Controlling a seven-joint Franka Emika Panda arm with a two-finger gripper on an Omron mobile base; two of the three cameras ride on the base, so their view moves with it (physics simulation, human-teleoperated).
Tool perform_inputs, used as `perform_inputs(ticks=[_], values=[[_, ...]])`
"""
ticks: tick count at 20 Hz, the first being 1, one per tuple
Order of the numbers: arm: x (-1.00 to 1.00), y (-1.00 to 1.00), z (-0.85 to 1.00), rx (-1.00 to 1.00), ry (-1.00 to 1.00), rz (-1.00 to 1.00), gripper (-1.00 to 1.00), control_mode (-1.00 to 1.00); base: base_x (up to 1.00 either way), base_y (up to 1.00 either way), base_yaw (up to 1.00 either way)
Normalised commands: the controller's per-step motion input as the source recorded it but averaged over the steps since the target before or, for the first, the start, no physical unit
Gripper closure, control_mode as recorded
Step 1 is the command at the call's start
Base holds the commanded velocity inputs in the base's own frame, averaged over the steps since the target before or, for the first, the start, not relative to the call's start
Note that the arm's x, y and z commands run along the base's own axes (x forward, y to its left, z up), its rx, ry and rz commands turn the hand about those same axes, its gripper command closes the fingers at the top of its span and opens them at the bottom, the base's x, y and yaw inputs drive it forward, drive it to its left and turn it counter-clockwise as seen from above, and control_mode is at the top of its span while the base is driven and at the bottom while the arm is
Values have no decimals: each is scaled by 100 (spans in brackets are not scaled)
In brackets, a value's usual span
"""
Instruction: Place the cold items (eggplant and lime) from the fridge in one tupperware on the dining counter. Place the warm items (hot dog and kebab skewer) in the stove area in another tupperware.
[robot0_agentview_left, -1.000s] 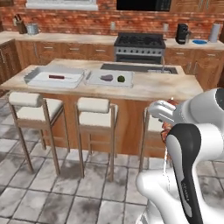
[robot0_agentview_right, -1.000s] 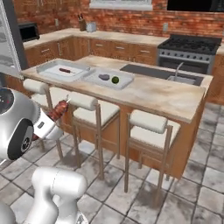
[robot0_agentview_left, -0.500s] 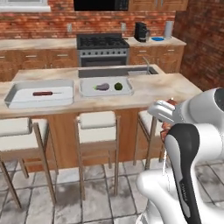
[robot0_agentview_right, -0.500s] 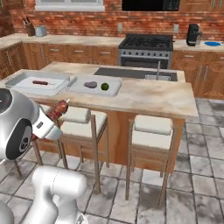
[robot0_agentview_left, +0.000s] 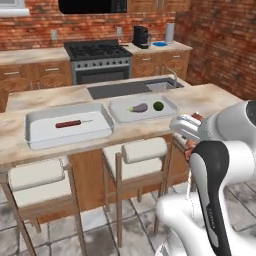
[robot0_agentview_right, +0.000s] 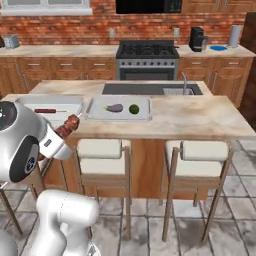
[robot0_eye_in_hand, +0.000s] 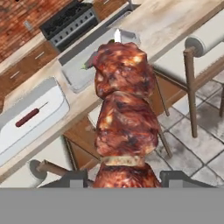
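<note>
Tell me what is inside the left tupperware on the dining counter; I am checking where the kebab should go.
The left tupperware holds one hot dog on its floor, nothing else visible. Its near wall hides a strip of the floor. The kebab skewer is in the gripper.

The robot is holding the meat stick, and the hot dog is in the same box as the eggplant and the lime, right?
Not quite. The gripper does hold the kebab skewer, but the hot dog lies alone in its own tupperware. The eggplant and lime share the other tupperware beside it. The left base view shows this.
</note>
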Motion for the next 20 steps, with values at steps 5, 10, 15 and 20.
perform_inputs(ticks=[5, 10, 15, 20], values=[[0, 0, 0, 0, 0, 0, 100, 100, 42, 100, -23], [0, 0, 0, 0, 0, 0, 100, 100, 58, 73, 2], [0, 0, 0, 0, 0, 0, 100, 100, 56, 47, 3], [34, 29, 0, 0, 5, 0, 100, -100, 42, 32, 0]])
